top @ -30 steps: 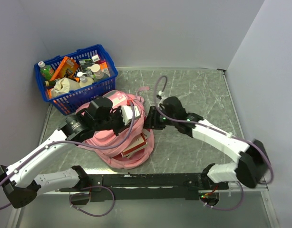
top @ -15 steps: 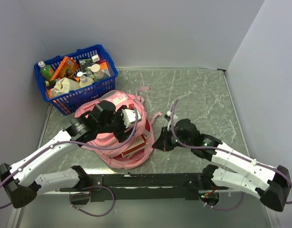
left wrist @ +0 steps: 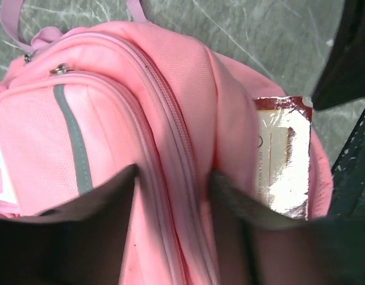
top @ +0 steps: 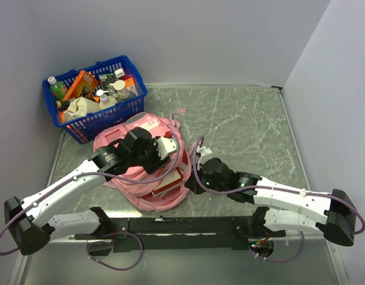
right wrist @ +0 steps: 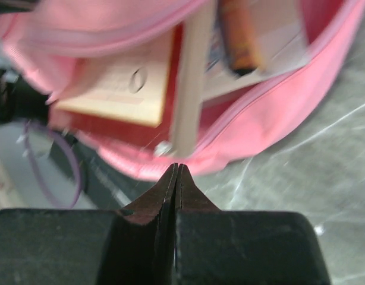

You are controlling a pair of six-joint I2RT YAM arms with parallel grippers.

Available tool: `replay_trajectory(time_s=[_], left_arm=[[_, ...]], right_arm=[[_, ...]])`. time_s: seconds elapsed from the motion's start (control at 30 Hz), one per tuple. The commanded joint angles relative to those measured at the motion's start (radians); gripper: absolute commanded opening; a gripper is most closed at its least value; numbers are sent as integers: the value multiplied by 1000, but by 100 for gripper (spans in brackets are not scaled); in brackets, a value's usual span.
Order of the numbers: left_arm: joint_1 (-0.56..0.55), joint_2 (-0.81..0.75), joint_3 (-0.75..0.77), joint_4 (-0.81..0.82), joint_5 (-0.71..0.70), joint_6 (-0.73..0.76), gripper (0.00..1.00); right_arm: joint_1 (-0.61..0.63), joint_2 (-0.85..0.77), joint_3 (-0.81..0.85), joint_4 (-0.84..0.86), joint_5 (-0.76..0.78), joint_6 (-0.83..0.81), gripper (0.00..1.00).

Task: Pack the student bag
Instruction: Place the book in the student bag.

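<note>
Swinging in from above the far right of the student bag [top: 120, 178] a second ago, the right arm now lies low at that bag's near right edge, while the left arm has shifted only a little over its top. On the grey marbled tabletop [top: 254, 124] this large soft pink fabric backpack lies flat towards the near left, its grey stripe [left wrist: 75, 148] and zip seam facing up and its main mouth gaping on the right side. Beyond the bag's far left corner, just beside it, stands a blue plastic lattice basket [top: 81, 122] heaped with bottles and packets. Over the bag's middle hovers the left gripper [left wrist: 170, 172], its jaws well parted astride the raised zip seam, dark fingers [left wrist: 87, 225] against the cloth on either side and the cloth between them uncrushed. At the bag's open mouth sits the right gripper [right wrist: 178, 169], its two black fingers pressed flat together with nothing between them, the tip just short of the pink rim [right wrist: 277, 113]. Inside that mouth lies a flat red-bordered packet with a pale shiny face [right wrist: 120, 89], and beside it a thin pale slab [right wrist: 191, 89] stands on edge.
</note>
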Motion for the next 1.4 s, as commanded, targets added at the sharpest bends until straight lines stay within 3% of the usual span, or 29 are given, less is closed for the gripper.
replay_trajectory(time_s=[0.0, 0.23, 0.47, 0.6, 0.8, 0.97, 1.23, 1.3, 1.37], left_arm=[[1, -23, 1, 22, -17, 14, 43], [-1, -12, 34, 21, 51, 15, 17], [-11, 26, 144, -19, 201, -66, 10], [-19, 46, 205, -35, 272, -101, 12], [-48, 54, 210, -41, 323, -137, 15], [-56, 58, 202, -33, 304, -130, 17], [-57, 77, 225, -32, 273, -115, 38], [-57, 80, 232, -30, 243, -106, 38], [-56, 78, 229, -33, 227, -98, 36]], right_arm=[[9, 49, 12, 122, 158, -29, 0], [11, 122, 43, 212, 193, -40, 0], [-3, 191, 133, 280, 270, -60, 0], [-5, 237, 171, 257, 256, -68, 0], [10, 68, 39, 199, 332, -83, 0], [60, -84, -43, 174, 297, -95, 0], [145, -18, 2, 134, 260, -92, 0], [165, -10, 20, 99, 279, -82, 0], [184, -25, 52, -53, 372, -39, 0]])
